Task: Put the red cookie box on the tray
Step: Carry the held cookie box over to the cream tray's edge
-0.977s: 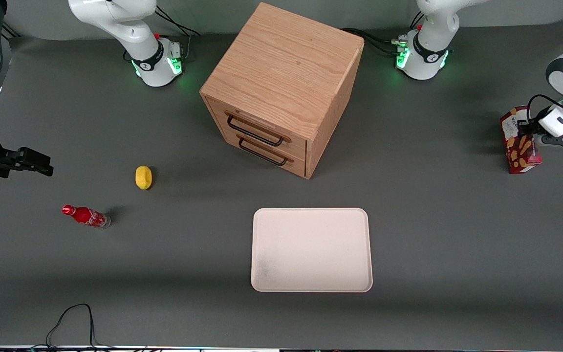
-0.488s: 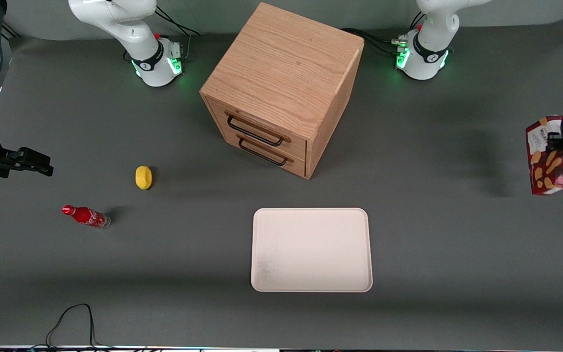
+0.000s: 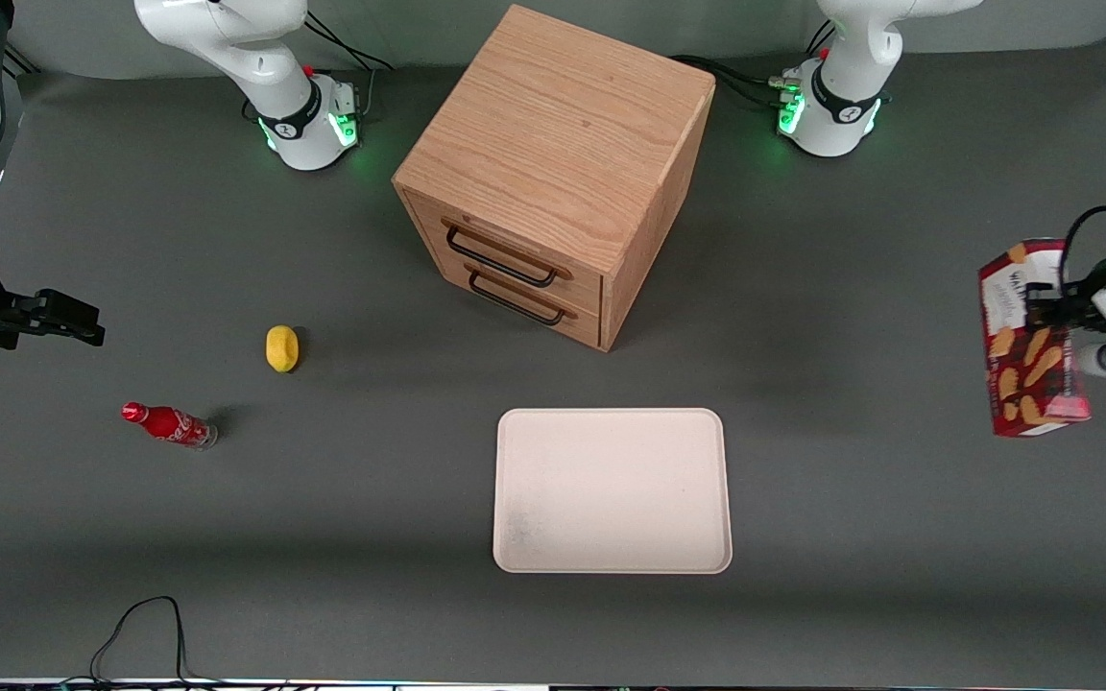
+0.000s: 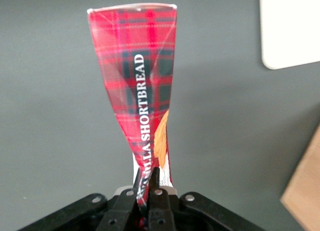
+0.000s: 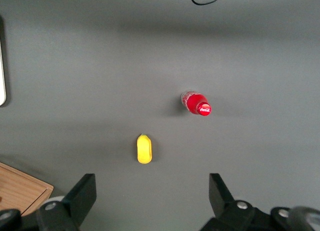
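A: Front view: the hand [image 3: 1043, 309] is clamped on the upper end of the red cookie box [image 3: 1033, 353], which hangs clear of the surface [image 3: 851, 461] near its edge at the working arm's end. Step in hand, by my reading: carrying. The tray [image 3: 613, 490], well apart, sits nearer the front camera than the drawer cabinet [image 3: 553, 173].

B: Next requirement?

A: Travel to above the tray, then lower.

B: Left wrist view?

A: It alone shows the fingers [image 4: 155, 196] nipping the box's narrow edge, with one tray corner [image 4: 290, 31] in sight.
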`<move>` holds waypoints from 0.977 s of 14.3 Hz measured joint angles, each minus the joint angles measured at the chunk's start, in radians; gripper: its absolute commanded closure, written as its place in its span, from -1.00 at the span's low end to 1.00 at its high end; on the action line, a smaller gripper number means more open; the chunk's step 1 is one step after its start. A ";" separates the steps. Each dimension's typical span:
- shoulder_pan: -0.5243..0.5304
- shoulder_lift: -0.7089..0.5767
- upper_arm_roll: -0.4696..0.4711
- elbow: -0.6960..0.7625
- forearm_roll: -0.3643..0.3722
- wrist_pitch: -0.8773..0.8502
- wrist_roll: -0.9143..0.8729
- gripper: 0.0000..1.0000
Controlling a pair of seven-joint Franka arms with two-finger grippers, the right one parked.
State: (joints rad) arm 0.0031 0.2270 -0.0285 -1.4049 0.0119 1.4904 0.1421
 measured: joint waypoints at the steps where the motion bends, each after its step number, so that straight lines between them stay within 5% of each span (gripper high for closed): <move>1: -0.038 0.052 -0.004 0.097 -0.010 -0.045 -0.045 1.00; 6: -0.194 0.286 -0.011 0.351 -0.063 -0.042 -0.256 1.00; 14: -0.315 0.563 -0.031 0.378 -0.075 0.357 -0.489 1.00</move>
State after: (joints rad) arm -0.3122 0.7898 -0.0598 -1.0265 -0.0632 1.8473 -0.3465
